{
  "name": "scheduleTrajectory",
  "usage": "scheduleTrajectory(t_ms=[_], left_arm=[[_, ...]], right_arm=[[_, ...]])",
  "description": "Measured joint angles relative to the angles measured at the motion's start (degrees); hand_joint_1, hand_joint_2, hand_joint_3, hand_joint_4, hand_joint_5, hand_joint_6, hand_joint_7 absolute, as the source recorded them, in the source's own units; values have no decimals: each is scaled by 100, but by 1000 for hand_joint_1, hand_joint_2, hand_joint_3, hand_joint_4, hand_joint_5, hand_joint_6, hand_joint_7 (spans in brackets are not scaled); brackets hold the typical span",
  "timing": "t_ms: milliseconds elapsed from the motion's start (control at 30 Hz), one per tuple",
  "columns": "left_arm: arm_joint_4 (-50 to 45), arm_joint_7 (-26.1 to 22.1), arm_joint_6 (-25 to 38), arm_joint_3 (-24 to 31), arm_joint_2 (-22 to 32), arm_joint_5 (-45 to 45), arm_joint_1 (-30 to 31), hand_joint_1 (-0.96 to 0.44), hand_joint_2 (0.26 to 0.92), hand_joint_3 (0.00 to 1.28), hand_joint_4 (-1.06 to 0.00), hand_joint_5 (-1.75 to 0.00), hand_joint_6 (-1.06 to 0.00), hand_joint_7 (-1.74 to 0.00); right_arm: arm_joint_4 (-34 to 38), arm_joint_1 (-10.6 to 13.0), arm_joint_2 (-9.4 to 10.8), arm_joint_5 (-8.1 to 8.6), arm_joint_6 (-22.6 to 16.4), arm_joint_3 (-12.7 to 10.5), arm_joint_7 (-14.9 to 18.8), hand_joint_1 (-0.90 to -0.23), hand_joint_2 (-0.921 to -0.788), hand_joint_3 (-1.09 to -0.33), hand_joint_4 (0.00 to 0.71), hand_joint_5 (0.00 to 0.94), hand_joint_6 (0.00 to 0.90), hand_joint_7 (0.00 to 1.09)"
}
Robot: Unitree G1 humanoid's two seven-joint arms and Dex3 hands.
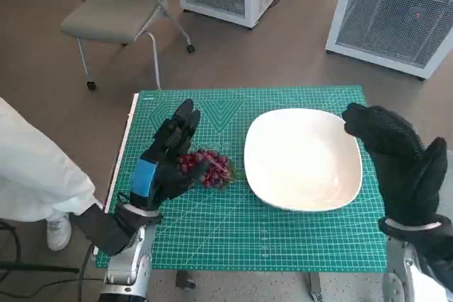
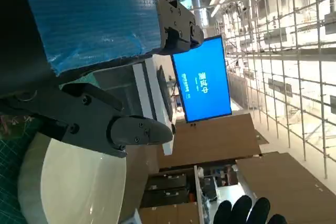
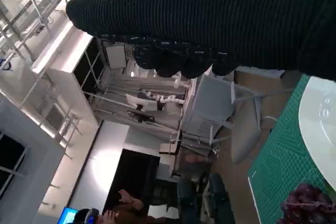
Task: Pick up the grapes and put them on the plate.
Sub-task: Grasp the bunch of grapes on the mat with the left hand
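1. Lying on the green cutting mat (image 1: 283, 238) that covers the bench (image 1: 131, 129), the grapes (image 1: 209, 166) form a dark red bunch just left of the white plate (image 1: 304, 159), near its rim but not on it.
2. The left robot hand (image 1: 166, 157), black with blue tape on its back, is beside the bunch on its left, with fingers stretched out over the mat; the thumb side reaches to the grapes, and whether it touches them I cannot tell. Nothing is held in it.
3. The right robot hand (image 1: 400, 160), in the black knitted glove, is raised at the plate's right edge, fingers side by side, holding nothing.
4. In the left wrist view the plate (image 2: 68, 182) shows pale beneath the black fingers (image 2: 131, 132).
5. In the right wrist view the grapes (image 3: 307, 203) lie on the mat beside the plate's rim (image 3: 317, 124).
6. A grey chair (image 1: 117, 12) stands on the floor beyond the bench, and a person's white sleeve (image 1: 35, 175) shows at the left.
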Motion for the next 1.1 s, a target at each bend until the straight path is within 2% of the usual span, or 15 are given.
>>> scheduleTrajectory(t_ms=[600,833,967,1100], left_arm=[[2,0,9,8,4,0,0,-271,921,245,-209,-4,-298,-4],[-57,-8,102,8,154,88,-7,-313,920,122,-200,-1,-283,-1],[-212,103,200,-66,598,802,-28,-340,907,47,-165,0,-253,0],[-523,235,503,-150,1129,1779,-37,-302,855,12,-125,-1,-244,-3]], right_arm=[[35,-14,-1,-51,-78,0,0,-514,-921,-577,348,432,210,873],[63,-18,-1,-68,-108,0,0,-513,-921,-577,349,432,211,872],[63,-28,-1,-68,-109,-2,0,-513,-921,-576,350,431,212,870],[62,-38,-8,-66,-116,-21,0,-513,-921,-576,350,431,213,869]])
